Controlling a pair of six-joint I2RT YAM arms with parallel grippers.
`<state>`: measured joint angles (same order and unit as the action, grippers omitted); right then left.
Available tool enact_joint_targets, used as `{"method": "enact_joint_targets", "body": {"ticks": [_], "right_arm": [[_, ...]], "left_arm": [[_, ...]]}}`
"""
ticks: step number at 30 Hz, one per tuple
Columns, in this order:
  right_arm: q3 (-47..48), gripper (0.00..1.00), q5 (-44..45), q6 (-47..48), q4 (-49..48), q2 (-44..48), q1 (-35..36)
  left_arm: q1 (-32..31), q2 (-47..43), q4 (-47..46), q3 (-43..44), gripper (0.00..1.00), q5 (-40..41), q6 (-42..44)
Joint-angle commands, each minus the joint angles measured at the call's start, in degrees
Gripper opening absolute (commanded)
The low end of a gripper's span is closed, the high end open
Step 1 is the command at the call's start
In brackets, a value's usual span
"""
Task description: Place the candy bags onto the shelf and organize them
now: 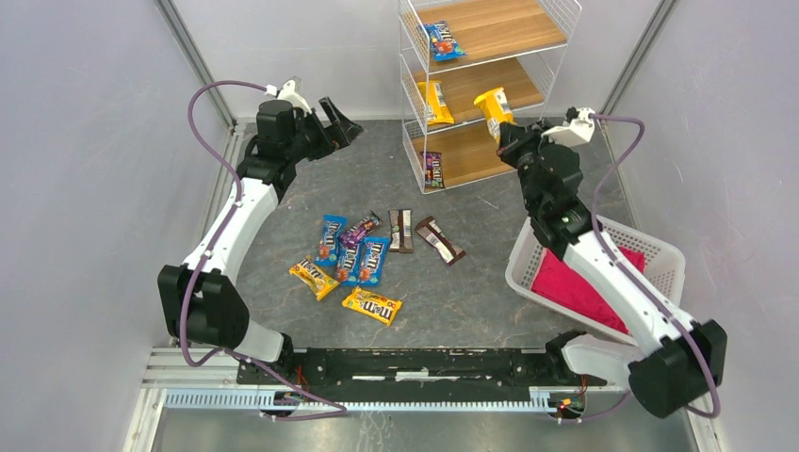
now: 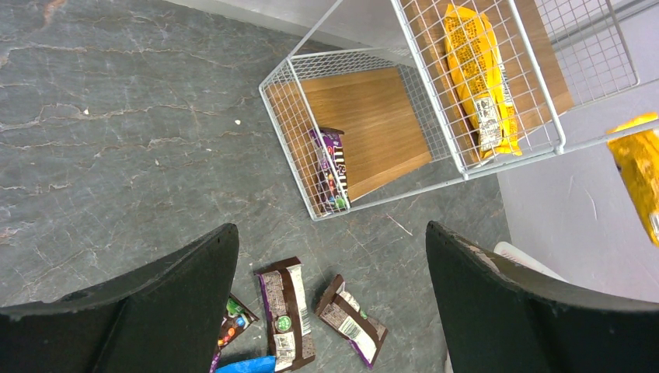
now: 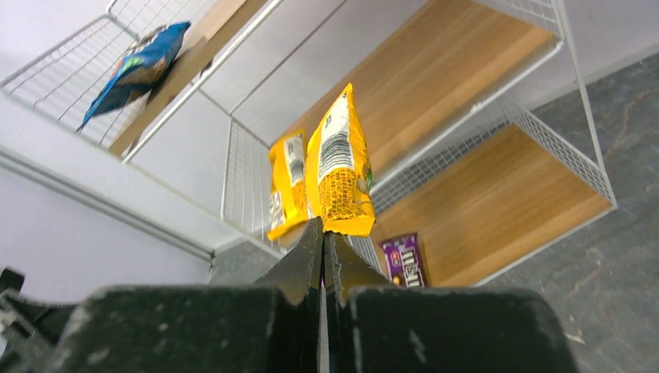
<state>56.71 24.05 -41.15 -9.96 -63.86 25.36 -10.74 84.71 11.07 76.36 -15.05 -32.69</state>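
Observation:
The white wire shelf [image 1: 565, 19] stands at the back with a blue bag [image 1: 441, 40] on the top tier, a yellow bag [image 1: 434, 103] on the middle tier and a purple bag [image 1: 432, 169] on the bottom tier. My right gripper [image 1: 504, 132] is shut on a yellow candy bag [image 1: 493, 107] and holds it upright in front of the middle tier; it also shows in the right wrist view [image 3: 339, 167]. My left gripper [image 1: 341, 121] is open and empty, high at the back left. Several candy bags [image 1: 363, 259] lie on the table; two brown ones [image 2: 286, 320] show in the left wrist view.
A white lattice basket [image 1: 657, 256] with a pink cloth [image 1: 589, 279] sits at the right, beside the right arm. Grey walls close in both sides and the back. The dark table [image 1: 311, 188] runs between the left gripper and the shelf.

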Motion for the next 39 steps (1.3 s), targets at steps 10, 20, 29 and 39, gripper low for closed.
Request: {"method": "enact_joint_targets", "body": {"ticks": [10,20,29,39], "right_arm": [[11.4,0.0,-4.3,-5.2,-23.2,-23.5,-3.6],[15.7,0.0,-4.3,-9.3,-27.0,-33.8,-3.5],[14.9,0.04,-5.3,-13.3,-27.4,-35.4,-3.5],[18.0,0.11,-7.2,-13.9,-26.0,-38.3,-3.3]], "left_arm": [[0.1,0.2,-0.1,2.9,0.96,-1.0,1.4],[0.1,1.1,-0.3,2.9,0.96,-2.4,0.7],[0.1,1.1,-0.4,2.8,0.95,-2.3,0.5],[0.1,1.3,-0.4,2.8,0.95,-2.1,0.6]]}}
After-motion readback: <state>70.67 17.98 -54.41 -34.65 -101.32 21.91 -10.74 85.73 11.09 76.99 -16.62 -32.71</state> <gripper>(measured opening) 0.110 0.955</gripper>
